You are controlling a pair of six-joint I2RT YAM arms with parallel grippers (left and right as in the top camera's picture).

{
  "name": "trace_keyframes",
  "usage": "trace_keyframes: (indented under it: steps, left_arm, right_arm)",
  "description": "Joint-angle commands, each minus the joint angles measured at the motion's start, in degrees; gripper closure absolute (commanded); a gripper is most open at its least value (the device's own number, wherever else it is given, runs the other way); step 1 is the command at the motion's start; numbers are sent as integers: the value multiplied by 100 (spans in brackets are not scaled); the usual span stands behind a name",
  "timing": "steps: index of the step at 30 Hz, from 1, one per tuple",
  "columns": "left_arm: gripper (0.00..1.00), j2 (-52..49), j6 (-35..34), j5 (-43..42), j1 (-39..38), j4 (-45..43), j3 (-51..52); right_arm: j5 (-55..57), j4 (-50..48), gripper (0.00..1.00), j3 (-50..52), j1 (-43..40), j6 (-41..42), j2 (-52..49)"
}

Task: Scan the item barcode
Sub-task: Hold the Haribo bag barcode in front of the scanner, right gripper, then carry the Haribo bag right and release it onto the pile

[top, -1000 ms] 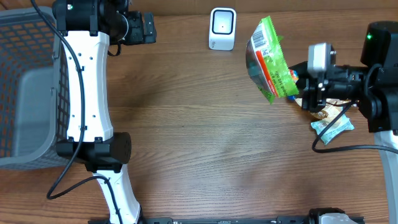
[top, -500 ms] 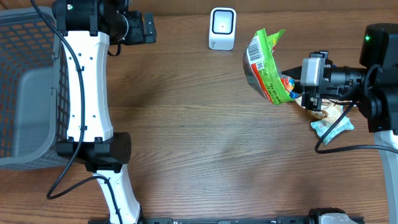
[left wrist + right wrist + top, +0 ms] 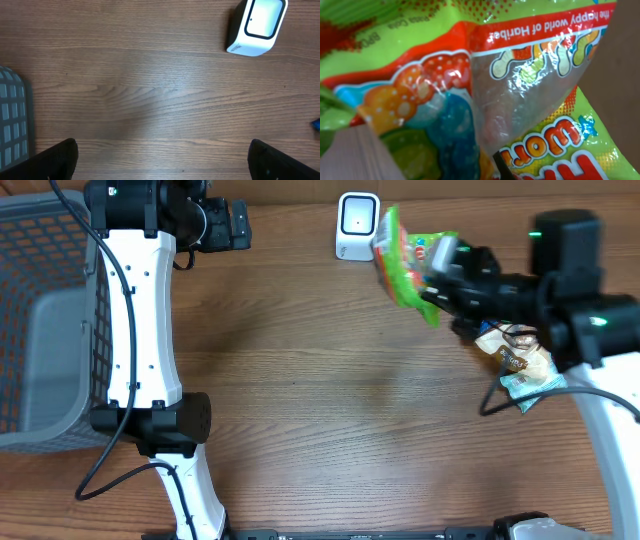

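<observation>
The right tool [image 3: 440, 270], clamped on the gummy bag [image 3: 402, 265], has carried it left beside the scanner [image 3: 357, 225]. The bag's long axis runs upper-left to lower-right. The left tool [image 3: 238, 225] gapes wide.

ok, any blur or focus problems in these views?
Overhead: candy bag smeared beside the scanner, table sharp. Right wrist: bag fills the frame, soft but print legible, mild glare on the film. Left wrist: crisp wood grain, faint shadow mid-table.

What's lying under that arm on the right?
A brown packet and a pale blue packet lie on the table. The right arm covers part of them; anything beneath is hidden.
</observation>
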State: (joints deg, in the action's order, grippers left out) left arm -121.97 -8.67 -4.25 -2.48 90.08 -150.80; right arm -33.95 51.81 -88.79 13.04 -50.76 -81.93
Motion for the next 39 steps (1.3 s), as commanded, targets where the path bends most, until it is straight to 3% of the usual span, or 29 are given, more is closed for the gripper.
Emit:
trace_keyframes:
  steps: [1,5,9,15,20,23,27,39]
  left_arm:
    - [0,-55,-15,20,20,-9,-31]
    - [0,-55,-15,20,22,-9,-31]
    - [0,-57,-17,20,20,-9,-31]
    - [0,-57,-15,20,20,-9,-31]
    - [0,-55,-15,20,20,-9,-31]
    - [0,-55,-15,20,20,-9,-31]
    - [0,-55,-15,20,22,-9,-33]
    - [0,-55,-15,20,20,-9,-31]
  right_arm:
    - [2879,-273,96,-50,627,496,-249]
    - [5206,-778,96,-50,1274,356,-820]
    - [7180,-1414,96,-50,1537,-343,-1648]
    - [8352,-2789,96,-50,1545,-1781,-2946]
    - [8203,-4666,96,-50,1534,-3355,-3698]
    - [7654,-5228,96,-50,1491,-4024,-3882]
    - [6907,-5567,96,-50,1377,-4395,-3989]
    - [6264,-6485,96,-50,835,-5049,-4317]
